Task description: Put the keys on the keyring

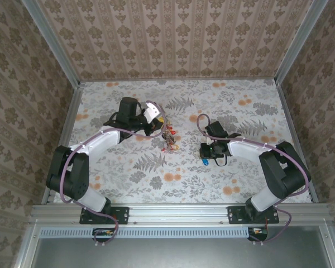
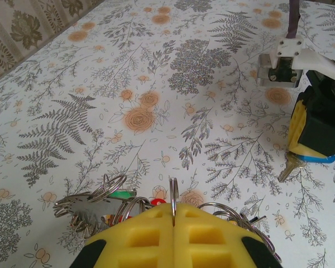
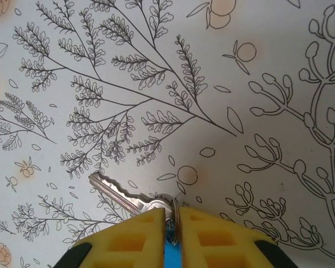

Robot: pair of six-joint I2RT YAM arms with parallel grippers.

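My left gripper [image 2: 173, 207] is shut on the thin wire of the keyring [image 2: 173, 191], which stands on edge between its yellow pads. Smaller rings, silver keys and green and red heads [image 2: 120, 195] hang bunched up just below it in the air. From above, the keyring bunch [image 1: 168, 139] hangs by the left gripper [image 1: 159, 125] at mid table. My right gripper [image 3: 173, 216] hovers low over a blue-headed key [image 3: 115, 191]. Its pads stand a narrow gap apart around the key's small ring [image 3: 176, 222] and blue head. The blade lies on the cloth, pointing left.
The table carries a floral cloth [image 1: 223, 100] and is walled with patterned panels on three sides. In the left wrist view the right gripper [image 2: 310, 155] and its key [image 2: 291, 168] sit at the far right. A metal rail [image 1: 178, 212] runs along the near edge.
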